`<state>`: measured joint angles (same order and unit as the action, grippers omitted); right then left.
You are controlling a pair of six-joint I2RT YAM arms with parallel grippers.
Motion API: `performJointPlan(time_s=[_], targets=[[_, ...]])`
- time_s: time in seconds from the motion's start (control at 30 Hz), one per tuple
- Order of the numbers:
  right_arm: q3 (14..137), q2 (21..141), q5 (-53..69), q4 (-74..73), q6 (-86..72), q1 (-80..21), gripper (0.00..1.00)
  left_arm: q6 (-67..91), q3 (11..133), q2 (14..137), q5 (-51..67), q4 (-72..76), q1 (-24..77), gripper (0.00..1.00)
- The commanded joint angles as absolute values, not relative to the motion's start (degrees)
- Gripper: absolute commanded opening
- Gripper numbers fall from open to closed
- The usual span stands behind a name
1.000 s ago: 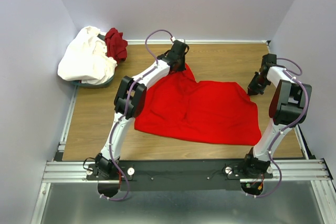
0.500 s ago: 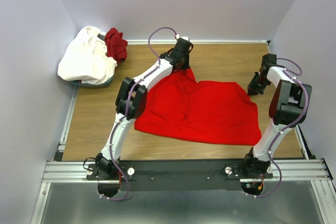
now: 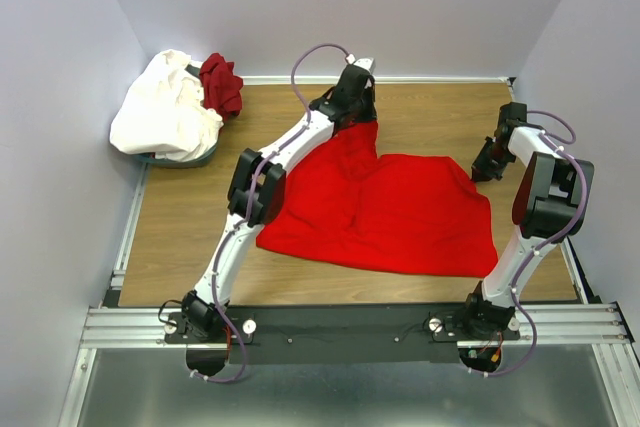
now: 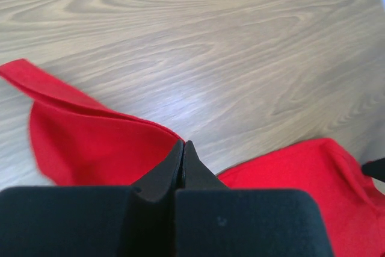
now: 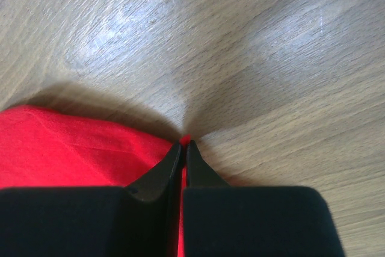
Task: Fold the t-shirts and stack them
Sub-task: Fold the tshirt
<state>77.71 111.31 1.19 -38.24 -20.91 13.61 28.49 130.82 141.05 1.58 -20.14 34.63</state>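
Note:
The bright red t-shirt (image 3: 400, 212) lies spread over the middle of the wooden table. Its far-left corner is drawn up into a peak under my left gripper (image 3: 358, 119), which is shut on that cloth. In the left wrist view the jaws (image 4: 183, 144) are pressed together, and red cloth (image 4: 84, 148) hangs on both sides below them. My right gripper (image 3: 483, 169) is shut on the shirt's far-right corner. A sliver of red cloth (image 5: 66, 148) shows between its tips (image 5: 183, 144), low over the table. The white t-shirt (image 3: 165, 112) and the maroon t-shirt (image 3: 220, 84) lie bunched at the back left.
The white and maroon shirts rest on a dark teal container (image 3: 180, 159) in the back left corner. Grey walls close in the table at the left, back and right. A metal rail (image 3: 350, 322) runs along the near edge by the arm bases.
My left gripper has moved toward the back right with the red shirt's corner in it, stretching that corner into a taller peak. The right arm has not moved.

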Motion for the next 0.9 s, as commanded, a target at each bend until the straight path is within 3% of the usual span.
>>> performJointPlan(time_s=[0.0,0.2,0.23,0.3,0.33,0.43,0.53,0.73,0.87], targets=[[78.4,111.1,1.9,-38.8,-20.7,13.7,0.1,27.2,132.4,144.7,10.5,-14.0,35.9,0.0],[78.1,111.3,1.7,-38.8,-21.3,13.7,0.1,25.7,132.9,147.6,17.8,-8.8,36.6,0.02],[78.1,111.3,1.7,-38.8,-21.4,13.7,0.1,24.7,132.9,147.6,18.5,-8.0,36.7,0.17],[78.4,111.5,1.3,-38.8,-21.4,13.7,0.1,23.9,132.6,147.4,19.4,-7.4,36.7,0.35],[78.5,111.4,1.1,-38.8,-21.5,13.7,0.1,23.9,132.4,147.0,19.2,-6.9,36.7,0.58],[78.9,111.7,0.6,-38.8,-21.6,13.7,0.1,23.3,127.6,142.0,16.6,-5.8,36.5,0.84],[79.8,111.9,0.4,-38.8,-21.7,13.7,0.1,22.4,121.9,137.1,11.1,-5.5,36.1,0.88],[82.0,112.7,0.3,-38.9,-22.0,13.7,0.1,24.7,98.5,122.1,-3.3,-3.2,35.4,0.9],[83.1,113.1,0.3,-38.9,-22.1,13.8,0.1,28.7,89.1,118.6,-4.1,-2.9,33.1,0.91]])
